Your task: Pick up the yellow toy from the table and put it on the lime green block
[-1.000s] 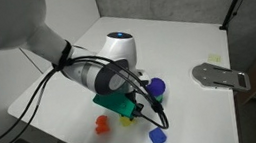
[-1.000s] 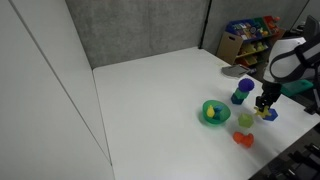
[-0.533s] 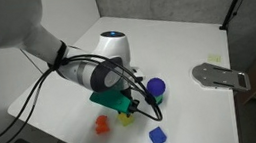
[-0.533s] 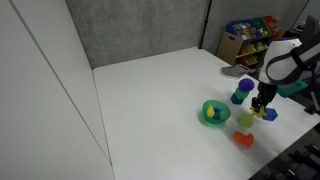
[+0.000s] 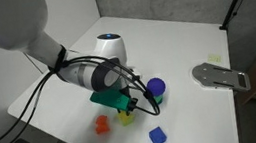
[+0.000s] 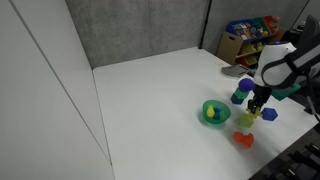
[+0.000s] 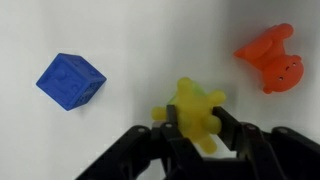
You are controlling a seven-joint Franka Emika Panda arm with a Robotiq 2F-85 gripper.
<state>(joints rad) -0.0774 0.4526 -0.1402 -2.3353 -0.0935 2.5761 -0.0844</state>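
Near front edge of the bench [image 6: 150, 100], toward its R corner in an exterior view: red toy [image 6: 243, 139], closest to the edge. Just behind it sits the lime green block [image 6: 246, 121], nothing on top of it. Blue block [image 6: 271, 116] lies beside that, closer to the R edge.

Gripper [image 7: 200, 126] hangs over this cluster, right above the lime green block. Wrist view: its black fingers [image 7: 228, 128] are clenched on the yellow toy [image 7: 195, 110], one each side, w/ the lime green block beneath. The toy is lifted off the bench. In the same view the blue block is off to one side and the red toy to the other, both apart from the yellow toy.

Further in from the edge: green bowl [image 6: 215, 112] w/ sth yellowish inside. Beyond it, a purple ball on sth green and blue toward the far R edge.
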